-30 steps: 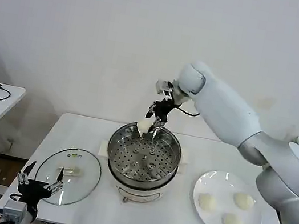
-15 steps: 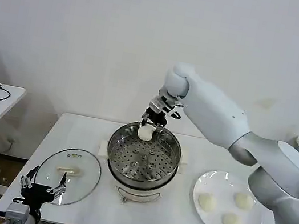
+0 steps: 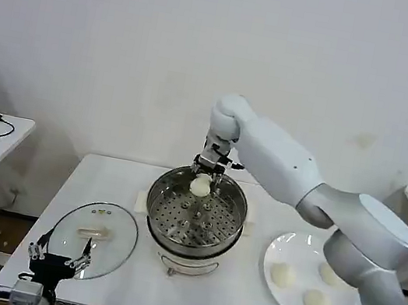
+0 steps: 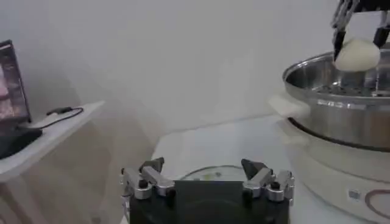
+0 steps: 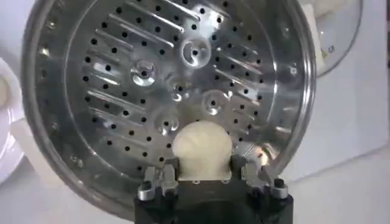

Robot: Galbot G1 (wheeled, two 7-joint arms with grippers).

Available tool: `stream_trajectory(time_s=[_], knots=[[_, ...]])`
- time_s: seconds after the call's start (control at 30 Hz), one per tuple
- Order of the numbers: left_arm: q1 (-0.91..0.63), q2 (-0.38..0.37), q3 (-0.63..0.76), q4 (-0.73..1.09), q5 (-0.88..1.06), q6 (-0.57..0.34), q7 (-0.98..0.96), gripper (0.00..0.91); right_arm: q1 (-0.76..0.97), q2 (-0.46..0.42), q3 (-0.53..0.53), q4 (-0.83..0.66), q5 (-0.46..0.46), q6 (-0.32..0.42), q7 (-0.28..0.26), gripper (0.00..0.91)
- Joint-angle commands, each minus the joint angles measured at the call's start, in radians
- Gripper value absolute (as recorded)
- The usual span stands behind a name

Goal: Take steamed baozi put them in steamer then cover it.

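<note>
Right gripper (image 3: 205, 170) was clamped on one baozi (image 3: 199, 186), holding it just above the back of the steamer (image 3: 196, 213). Left gripper (image 3: 58, 259) sat open near the table's (image 3: 241, 301) front-left edge, by the glass lid (image 3: 94, 230).

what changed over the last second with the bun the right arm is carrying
The right gripper, shut on a round cream-white dough bun, came down and swung toward the middle of the shiny stainless-steel steamer pot, lowering the bun toward the perforated tray. The open left gripper sank slightly. The three buns on the white plate and the glass lid stayed put.
</note>
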Motion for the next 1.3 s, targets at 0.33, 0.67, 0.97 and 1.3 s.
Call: stream_trajectory(time_s=[0.33,0.67,0.97,1.3], knots=[[0.006,-0.006,0.011,0.006,0.011,-0.002,0.000,0.907,-0.034,0.042,0.035,-0.064,-0.070,0.027,0.021,0.554],[0.003,-0.004,0.009,0.011,0.008,-0.002,0.002,0.907,-0.037,0.054,0.040,-0.101,-0.096,0.025,0.048,0.554],[-0.002,-0.004,0.011,0.015,0.013,-0.002,0.007,0.907,-0.041,0.051,0.045,-0.096,-0.096,0.028,0.075,0.907],[-0.002,-0.008,0.012,0.012,0.014,-0.003,0.008,0.907,-0.025,0.049,0.027,-0.092,-0.061,-0.004,0.076,0.907]])
